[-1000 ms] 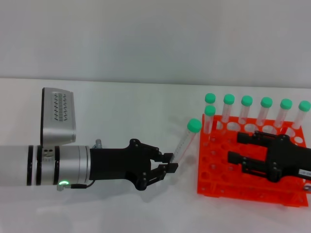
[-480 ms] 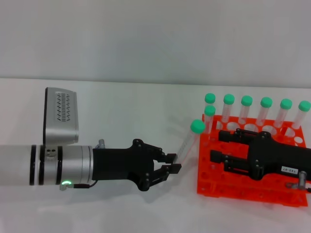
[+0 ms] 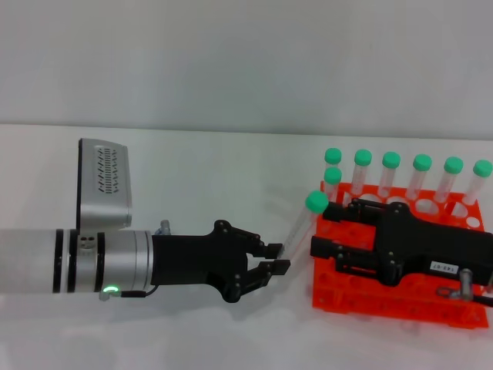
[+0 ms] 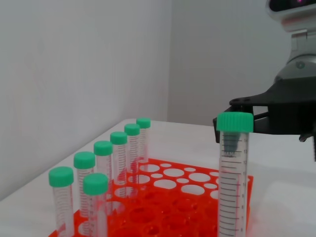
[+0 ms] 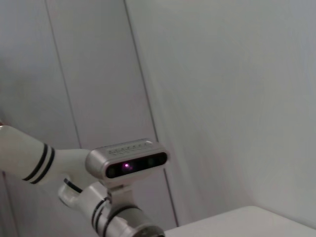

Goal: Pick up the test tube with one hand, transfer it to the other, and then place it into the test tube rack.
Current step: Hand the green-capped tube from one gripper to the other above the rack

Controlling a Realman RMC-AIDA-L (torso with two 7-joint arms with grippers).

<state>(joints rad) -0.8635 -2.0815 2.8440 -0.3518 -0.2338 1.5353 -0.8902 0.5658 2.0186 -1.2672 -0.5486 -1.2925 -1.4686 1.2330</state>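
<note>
My left gripper (image 3: 277, 258) is shut on the lower end of the test tube (image 3: 300, 227), which leans with its green cap up and to the right, just left of the orange test tube rack (image 3: 347, 289). My right gripper (image 3: 320, 229), black with a white label, hovers over the rack. It is open, and its fingertips reach the tube's capped upper part. In the left wrist view the test tube (image 4: 233, 168) stands close and upright, with the right gripper (image 4: 247, 116) dark behind its cap and the rack (image 4: 173, 197) below. Neither the tube nor the rack appears in the right wrist view.
Several green-capped tubes (image 3: 422, 173) stand in the rack's back rows, also seen as tubes (image 4: 103, 163) in the left wrist view. The left arm's silver camera housing (image 3: 104, 185) rises above its wrist. White tabletop extends left of the rack; a pale wall lies behind.
My right gripper has slid left across the rack until its open fingers reach the tube's top. The left arm has edged slightly right, still holding the tube.
</note>
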